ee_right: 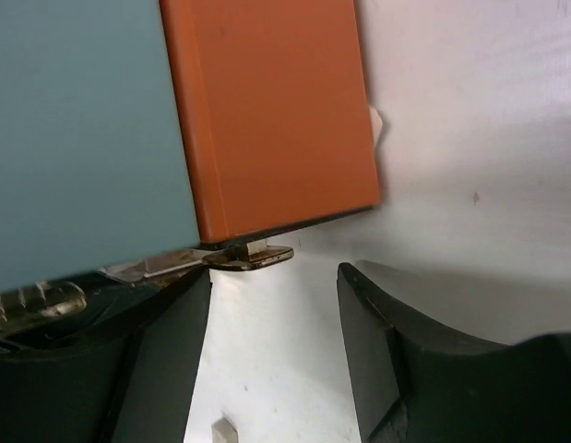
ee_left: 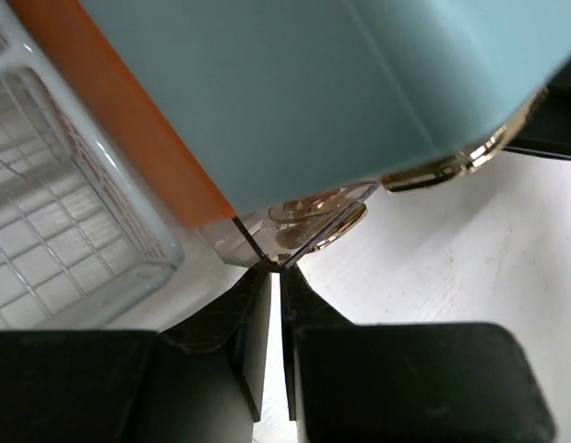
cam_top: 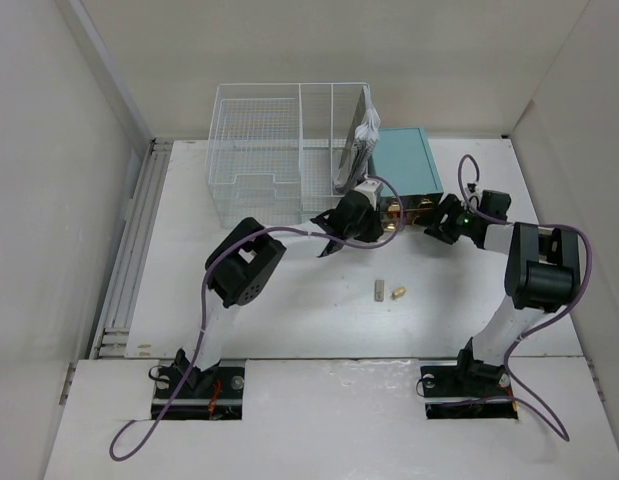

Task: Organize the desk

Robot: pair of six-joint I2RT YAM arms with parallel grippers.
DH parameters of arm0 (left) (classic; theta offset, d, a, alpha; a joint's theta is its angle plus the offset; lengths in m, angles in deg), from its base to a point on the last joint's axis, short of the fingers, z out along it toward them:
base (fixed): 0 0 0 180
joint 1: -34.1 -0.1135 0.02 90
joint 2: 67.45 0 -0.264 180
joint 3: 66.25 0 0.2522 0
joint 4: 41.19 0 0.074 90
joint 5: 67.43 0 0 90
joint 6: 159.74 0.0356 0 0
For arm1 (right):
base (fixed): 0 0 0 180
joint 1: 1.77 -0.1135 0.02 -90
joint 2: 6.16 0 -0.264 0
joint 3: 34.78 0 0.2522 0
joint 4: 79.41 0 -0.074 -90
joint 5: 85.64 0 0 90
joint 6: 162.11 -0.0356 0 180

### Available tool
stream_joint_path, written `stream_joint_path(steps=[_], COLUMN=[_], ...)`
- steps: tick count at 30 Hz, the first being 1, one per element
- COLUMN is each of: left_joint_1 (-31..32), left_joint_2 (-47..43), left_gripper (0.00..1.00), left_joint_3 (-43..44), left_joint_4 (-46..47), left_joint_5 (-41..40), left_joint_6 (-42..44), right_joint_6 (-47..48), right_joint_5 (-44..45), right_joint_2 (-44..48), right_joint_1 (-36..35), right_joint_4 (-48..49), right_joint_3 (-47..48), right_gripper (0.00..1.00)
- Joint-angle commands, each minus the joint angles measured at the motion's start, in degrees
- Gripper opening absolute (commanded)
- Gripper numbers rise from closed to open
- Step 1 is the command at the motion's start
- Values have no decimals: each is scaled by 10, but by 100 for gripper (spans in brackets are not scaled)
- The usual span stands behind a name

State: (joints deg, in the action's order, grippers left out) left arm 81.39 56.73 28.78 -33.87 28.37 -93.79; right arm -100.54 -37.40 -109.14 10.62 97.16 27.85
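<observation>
White and matte, the desk (cam_top: 289, 320) fills the middle of the top view as a broad flat rectangle, shut in on the left, far and right sides by plain pale panels. A ribbed metal rail (cam_top: 129, 260) runs along its left edge.

At the far side we see a white wire-mesh rack (cam_top: 259, 150), boxy and see-through, with upright dividers. Just to its right stands a teal box (cam_top: 404, 160) with a smooth top. Close up, the box shows a flat orange side panel (ee_right: 267, 111) and shiny gold handles (ee_left: 451, 166) along its lower front. Near the middle of the desk lie a small grey block (cam_top: 378, 290) and, just right of it, a small brass-coloured piece (cam_top: 398, 292), both well apart from the box.

Both black arms trail purple cables (cam_top: 289, 232) and reach to the near face of the box. The left gripper (ee_left: 274, 286) has its jaws drawn together to a thin slit, the tips right at the box's lower corner beside the rack; we cannot tell whether anything is pinched there. The right gripper (ee_right: 276, 274) stands with its jaws apart, bare white desk between them, one finger under the box's edge by a gold handle.
</observation>
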Motion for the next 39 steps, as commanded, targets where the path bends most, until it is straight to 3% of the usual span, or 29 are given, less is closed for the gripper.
stream_joint_path(steps=[1, 21, 31, 36, 39], left_joint_1=[-6, -39, -39, -39, -39], left_joint_2=[-3, 19, 30, 25, 19], left_gripper=[7, 7, 7, 7, 7], left_joint_3=[30, 67, 72, 65, 55], left_joint_4=[17, 17, 17, 17, 22], left_joint_5=[2, 24, 24, 24, 24], left_joint_6=[1, 1, -5, -11, -11], right_joint_6=[-55, -135, -193, -172, -139], right_joint_5=[3, -21, 25, 14, -3], right_joint_2=[-16, -92, -34, 7, 43], right_joint_1=[3, -18, -18, -12, -6], right_joint_4=[112, 238, 347, 341, 288], right_joint_3=[-5, 5, -90, -130, -162], right_gripper=[63, 60, 29, 25, 25])
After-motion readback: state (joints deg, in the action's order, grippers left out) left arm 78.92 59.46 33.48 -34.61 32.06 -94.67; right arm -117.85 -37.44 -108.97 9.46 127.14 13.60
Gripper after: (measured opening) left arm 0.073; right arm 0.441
